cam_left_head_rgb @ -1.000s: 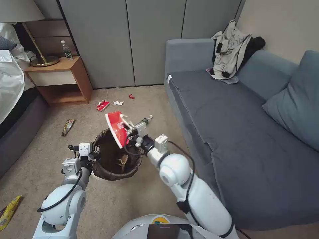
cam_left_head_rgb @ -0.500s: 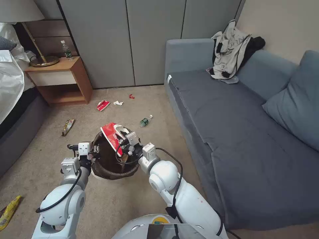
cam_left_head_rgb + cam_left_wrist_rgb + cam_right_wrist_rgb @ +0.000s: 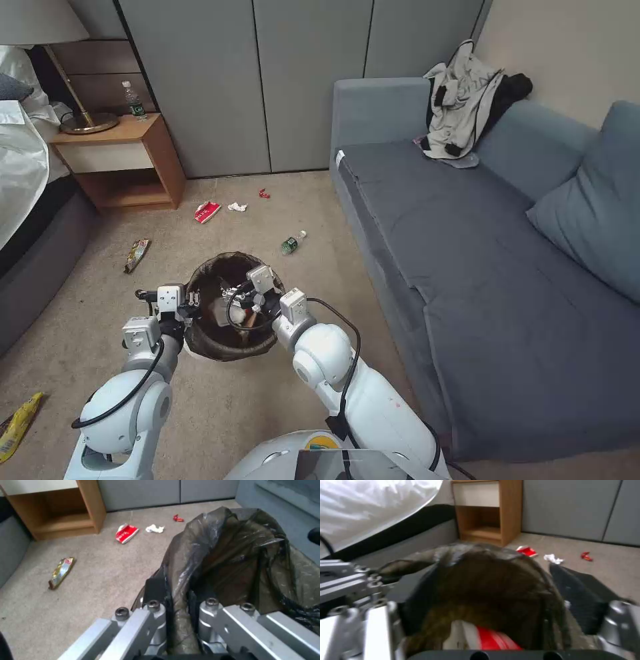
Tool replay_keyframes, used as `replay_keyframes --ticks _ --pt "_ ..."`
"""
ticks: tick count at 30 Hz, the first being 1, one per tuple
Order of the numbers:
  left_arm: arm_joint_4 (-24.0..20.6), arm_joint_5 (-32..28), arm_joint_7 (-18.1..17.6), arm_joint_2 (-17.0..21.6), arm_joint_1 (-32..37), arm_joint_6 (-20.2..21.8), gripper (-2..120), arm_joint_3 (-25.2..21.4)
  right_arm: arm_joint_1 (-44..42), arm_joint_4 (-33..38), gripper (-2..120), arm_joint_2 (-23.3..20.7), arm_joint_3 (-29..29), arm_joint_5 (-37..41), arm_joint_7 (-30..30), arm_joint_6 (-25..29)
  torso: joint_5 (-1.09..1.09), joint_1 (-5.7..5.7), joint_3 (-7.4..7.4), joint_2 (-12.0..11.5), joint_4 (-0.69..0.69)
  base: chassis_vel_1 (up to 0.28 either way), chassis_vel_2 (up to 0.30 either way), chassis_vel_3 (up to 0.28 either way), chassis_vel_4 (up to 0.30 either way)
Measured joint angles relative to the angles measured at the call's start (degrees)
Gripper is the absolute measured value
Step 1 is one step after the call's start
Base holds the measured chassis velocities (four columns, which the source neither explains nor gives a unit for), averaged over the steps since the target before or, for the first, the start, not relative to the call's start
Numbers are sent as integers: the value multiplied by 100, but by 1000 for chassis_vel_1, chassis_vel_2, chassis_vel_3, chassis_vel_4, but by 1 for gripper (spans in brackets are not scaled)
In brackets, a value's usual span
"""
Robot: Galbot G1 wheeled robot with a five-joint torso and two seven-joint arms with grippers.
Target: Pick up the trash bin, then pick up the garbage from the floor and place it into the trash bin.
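The trash bin [image 3: 230,313] is seen at lower centre-left of the head view, a small round white bucket lined with a dark brown-black bag folded over its rim. Its rim is clamped by the left pincer [image 3: 190,305], whose fingers [image 3: 156,597] are pressed on either side of the bag-covered edge in the left wrist view. The right pincer [image 3: 233,293] is held over the bin's mouth with its jaws spread wide, and nothing is gripped between them. A red-and-white packet [image 3: 486,640] is seen lying inside the bag in the right wrist view. Other garbage is scattered over the beige carpet [image 3: 300,200]: a red packet [image 3: 207,212], a white tissue [image 3: 237,207] and a small red scrap [image 3: 265,194] near upper centre, a green-labelled bottle [image 3: 291,243] just above right of the bin, a brown wrapper [image 3: 137,255] to the left, and a yellow wrapper [image 3: 17,427] at the lower left edge. A wooden nightstand [image 3: 120,160] is set at upper left beside a bed [image 3: 27,167], grey cabinet doors [image 3: 267,80] fill the top, and a grey sofa [image 3: 480,267] with clothes [image 3: 467,107] occupies the right.
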Motion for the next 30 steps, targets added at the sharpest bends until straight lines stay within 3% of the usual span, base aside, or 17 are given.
replay_keyframes --ticks 4,21,30 --pt "-1 5 2 -17 0 0 7 2 6 93 98 -44 128 125 60 -32 0 0 0 0 0 0 0 0 0" --pt "-9 23 3 -68 -3 -4 7 -1 -70 591 100 -183 435 321 142 -102 1 0 0 0 0 0 0 0 0" --pt "1 16 4 -64 -13 -7 7 -30 -921 1240 100 -510 1839 118 62 235 1 0 0 0 -1 0 0 0 0"
